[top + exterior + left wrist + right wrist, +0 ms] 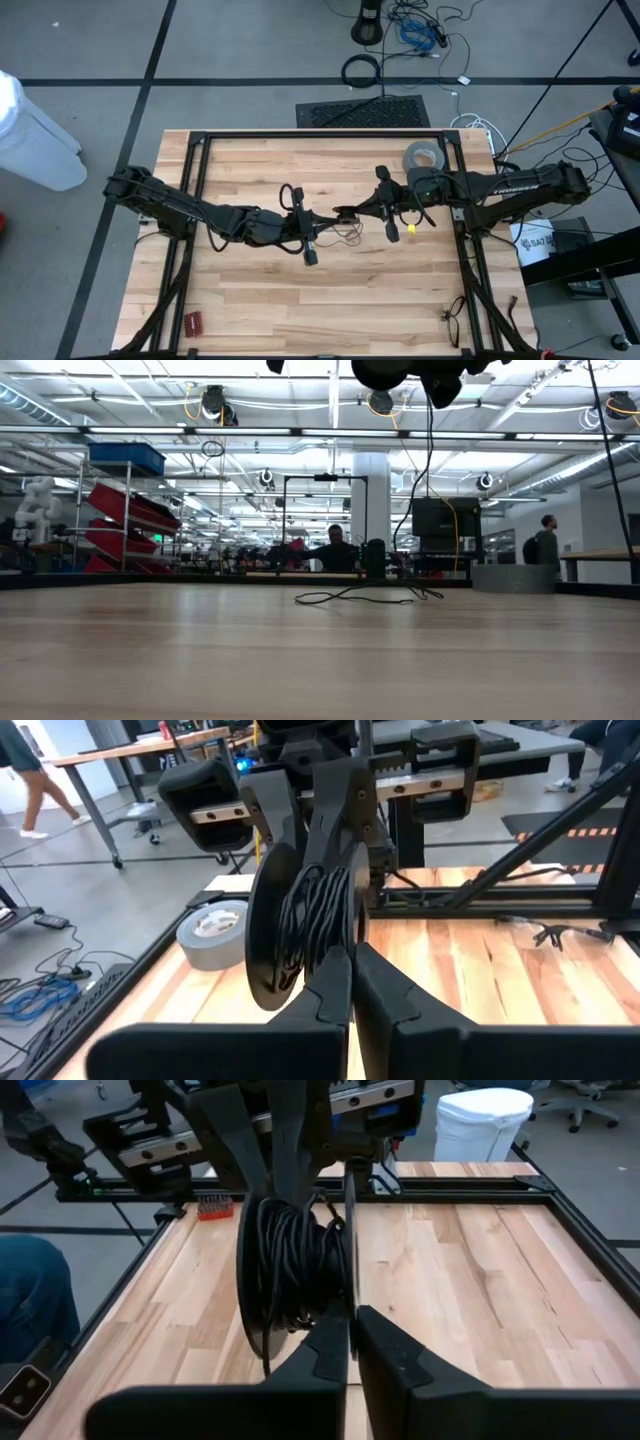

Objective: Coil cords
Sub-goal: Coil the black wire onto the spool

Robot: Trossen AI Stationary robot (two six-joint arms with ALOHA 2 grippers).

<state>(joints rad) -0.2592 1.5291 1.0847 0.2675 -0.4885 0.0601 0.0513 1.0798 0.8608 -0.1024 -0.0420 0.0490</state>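
Big picture first: the table (260,300) carries both arms stretched toward its middle, claws almost meeting nose to nose. Between them sits a flat dark spool (290,935), wound thick with black cord, and both wrist views look straight at it.

The left claw (350,982) has its fingers pinched fully together, tips pressed against the spool's lower edge. The right claw (350,1342) is shut just as tightly from the opposite side, its tips at the disc rim. Whether either truly grips the disc or only the wire, I can't tell.

The cord (345,228) is only partly wound: a loose tail lies in loops on the wood between the arms, and the low view shows it straggling across the surface.

Now the risks. With two claws pulling on one narrow spool, any mismatch could twist it free or spill the windings. That slack tail may snag on a finger or knot as it feeds. The grey tape roll (424,157) stands near the right arm and could get bumped.
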